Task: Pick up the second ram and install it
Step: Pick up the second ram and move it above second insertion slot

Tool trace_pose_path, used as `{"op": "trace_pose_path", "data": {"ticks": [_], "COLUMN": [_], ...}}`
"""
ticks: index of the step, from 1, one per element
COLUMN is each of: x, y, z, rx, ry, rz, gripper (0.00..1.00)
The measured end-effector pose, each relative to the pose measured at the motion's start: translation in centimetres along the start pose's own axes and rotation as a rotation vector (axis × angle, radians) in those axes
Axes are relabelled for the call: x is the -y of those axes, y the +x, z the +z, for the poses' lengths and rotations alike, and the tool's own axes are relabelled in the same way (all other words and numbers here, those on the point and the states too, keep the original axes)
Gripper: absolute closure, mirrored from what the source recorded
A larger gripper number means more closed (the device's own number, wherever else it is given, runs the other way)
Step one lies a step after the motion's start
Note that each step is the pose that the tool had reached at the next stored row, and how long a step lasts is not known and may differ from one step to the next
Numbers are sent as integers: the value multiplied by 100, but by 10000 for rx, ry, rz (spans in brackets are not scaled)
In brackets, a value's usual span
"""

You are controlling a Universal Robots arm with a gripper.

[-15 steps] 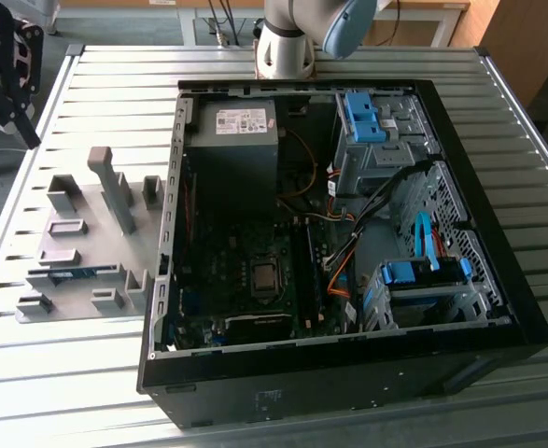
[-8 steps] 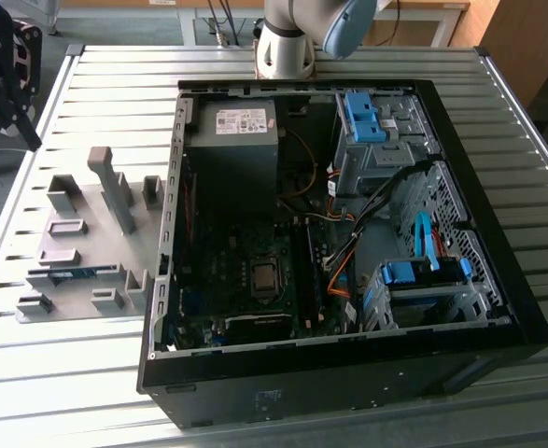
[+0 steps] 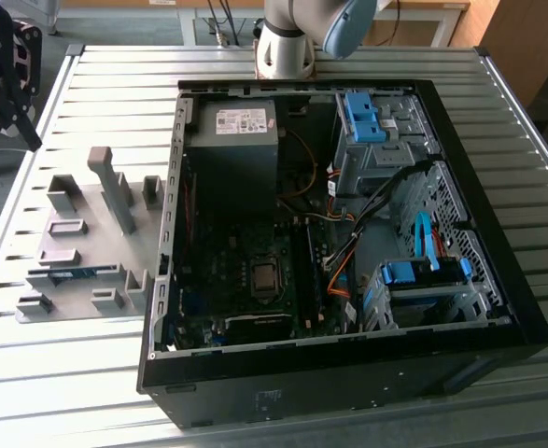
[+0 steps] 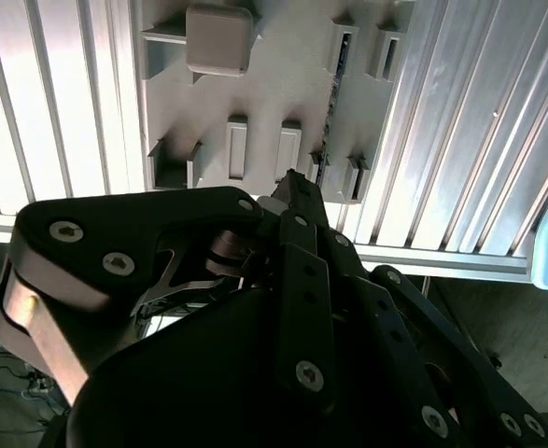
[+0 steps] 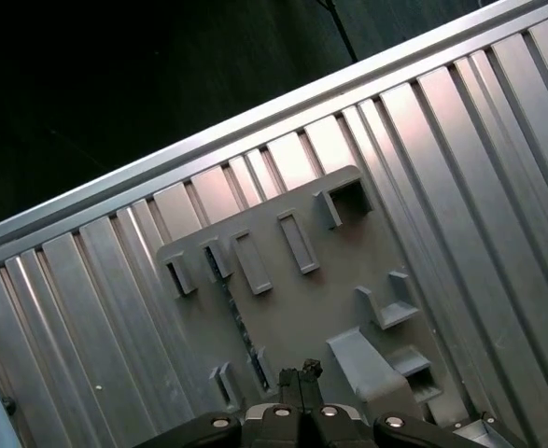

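On the slatted table (image 3: 68,373), beside the open computer case (image 3: 255,397), a grey holder (image 3: 82,247) has the memory stick (image 3: 73,273) sitting in a slot. The gripper (image 5: 299,373), fingers pressed together and empty, hangs above the holder. This is likely the pickup approach; grasping needs the fingers spread and squared across the stick.

Table (image 3: 255,65): pale silver, ribbed in parallel slats. Fixture tray (image 3: 87,219), on the exterior view's left: plain matt grey, with the second ram (image 3: 73,273) a thin blue strip in it. Computer case (image 3: 498,280): black. Inside: bright blue clips (image 3: 362,117), orange wires (image 3: 341,271), grey power supply (image 3: 231,159) with white label (image 3: 241,121). Gripper (image 4: 292,187): black with silver screw heads.
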State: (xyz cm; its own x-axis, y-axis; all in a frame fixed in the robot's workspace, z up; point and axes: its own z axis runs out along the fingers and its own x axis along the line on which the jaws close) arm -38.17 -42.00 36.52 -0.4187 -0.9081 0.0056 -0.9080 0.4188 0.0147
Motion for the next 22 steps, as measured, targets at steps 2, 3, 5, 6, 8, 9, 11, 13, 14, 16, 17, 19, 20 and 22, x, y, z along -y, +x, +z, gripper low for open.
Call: {"op": "trace_pose_path", "data": {"ticks": [2,3,5,6,8,9,11,13,14,16,17,19,20,22], "x": [1,2,3,4,5,6,6,7,7,8,8,8,8,9], "y": [2,3,5,7,10,11,12,13,13,14,14,14,13,13], "z": [0,2,7,10,20,25,31,33,44,79,80,82,118,168], "rx": [14,26,53,76,158,209,228,237,247,247,247,247,247,247], "ry": [-6,-10,-17,-28,-64,-87,-96,-99,-104,-104,-104,-104,-104,-104], "rz": [-1,-1,-1,-2,-4,-4,-2,-4,-4,-4,-4,-4,-4,-4], "gripper": [90,90,90,90,90,90,90,90,90,90,90,90,90,90]}}
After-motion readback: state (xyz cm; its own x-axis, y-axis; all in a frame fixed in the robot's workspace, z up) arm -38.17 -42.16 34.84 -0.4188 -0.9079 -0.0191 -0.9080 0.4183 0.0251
